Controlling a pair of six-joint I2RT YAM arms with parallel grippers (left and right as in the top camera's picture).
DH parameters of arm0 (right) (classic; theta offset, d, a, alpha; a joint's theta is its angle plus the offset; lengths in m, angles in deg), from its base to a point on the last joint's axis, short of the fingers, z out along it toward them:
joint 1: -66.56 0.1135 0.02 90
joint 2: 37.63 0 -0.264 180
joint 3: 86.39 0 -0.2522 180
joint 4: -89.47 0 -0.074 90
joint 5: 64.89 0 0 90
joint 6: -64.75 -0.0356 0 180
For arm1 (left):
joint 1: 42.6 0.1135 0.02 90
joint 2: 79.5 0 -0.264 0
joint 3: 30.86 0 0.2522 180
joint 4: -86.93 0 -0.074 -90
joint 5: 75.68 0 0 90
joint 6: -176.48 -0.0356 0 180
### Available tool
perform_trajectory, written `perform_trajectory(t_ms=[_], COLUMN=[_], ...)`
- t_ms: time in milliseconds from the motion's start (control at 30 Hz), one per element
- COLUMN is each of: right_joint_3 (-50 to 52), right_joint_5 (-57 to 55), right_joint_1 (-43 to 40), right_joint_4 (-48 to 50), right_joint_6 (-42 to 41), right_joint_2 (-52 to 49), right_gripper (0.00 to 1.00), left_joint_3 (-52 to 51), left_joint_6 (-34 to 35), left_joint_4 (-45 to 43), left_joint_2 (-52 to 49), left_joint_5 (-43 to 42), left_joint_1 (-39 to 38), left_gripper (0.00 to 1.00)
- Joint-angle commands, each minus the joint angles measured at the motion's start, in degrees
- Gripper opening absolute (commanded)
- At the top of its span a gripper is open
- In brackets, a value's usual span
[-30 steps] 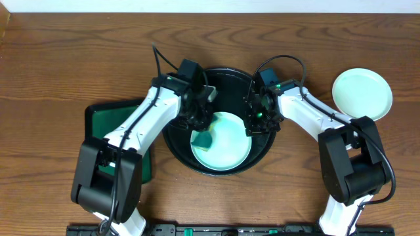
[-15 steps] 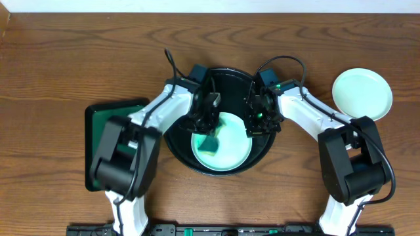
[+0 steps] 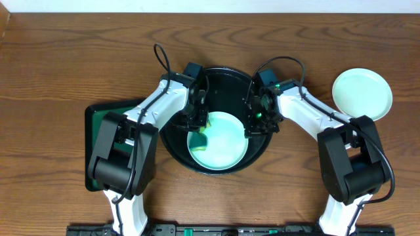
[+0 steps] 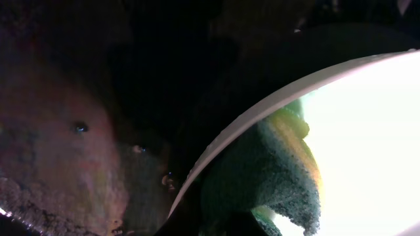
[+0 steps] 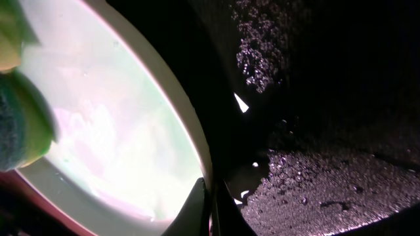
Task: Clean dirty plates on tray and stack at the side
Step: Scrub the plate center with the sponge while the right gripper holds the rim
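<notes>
Green sponge (image 4: 262, 177) in left fingers (image 3: 197, 122), right fingers (image 5: 197, 213) closed — overhead alone: second plate (image 3: 361, 94).

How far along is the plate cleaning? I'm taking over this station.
Done: one clean-looking plate sits on the table at right, off the black tray. In hand: the left gripper presses a green sponge on the plate in the tray, while the right gripper appears to pinch its rim. Left: finishing that plate and stacking it at the side; no other plate shows.
</notes>
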Motion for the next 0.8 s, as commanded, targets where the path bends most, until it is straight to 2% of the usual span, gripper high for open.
perform_trajectory(t_ms=[0,267,333,467,533,567,600,633,767], right_joint_3=[-0.8,-0.8,-0.8,-0.8,-0.8,-0.8,-0.8,-0.8,-0.7], right_joint_5=[-2.3,-2.3,-2.3,-2.2,-2.2,-2.2,-2.2,-2.2,-2.0], right_joint_1=[0.1,0.1,0.1,0.1,0.1,0.1,0.1,0.1,0.3], right_joint_4=[-0.5,-1.6,-2.1,-2.2,-2.2,-2.2,-2.1,-1.8,0.4], right_joint_6=[-0.5,-0.4,0.0,0.0,0.0,0.0,0.0,0.0,-0.3], right_joint_2=[-0.7,-0.7,-0.7,-0.7,-0.7,-0.7,-0.7,-0.6,-0.7], right_gripper=[0.01,0.01,0.01,0.01,0.02,0.06,0.27,0.38,0.51], left_joint_3=[-1.3,-1.5,-1.7,-2.2,-2.3,-2.3,-2.3,-2.3,-2.3], left_joint_6=[-2.5,-13.6,-14.6,-17.4,-17.3,-17.3,-16.9,-16.6,-15.8], left_joint_4=[0.2,-3.0,-4.3,-5.8,-6.0,-6.1,-6.0,-6.0,-5.4], left_joint_2=[-2.0,-2.3,-2.4,-3.0,-3.6,-3.8,-4.2,-4.5,-5.2], left_joint_5=[14.0,-8.0,-12.1,-18.2,-18.2,-18.0,-17.8,-17.8,-17.8], left_joint_1=[2.9,1.4,0.6,-1.4,-2.6,-3.0,-3.2,-3.2,-2.7], left_gripper=[0.07,0.07,0.07,0.07,0.07,0.07,0.07,0.07,0.07])
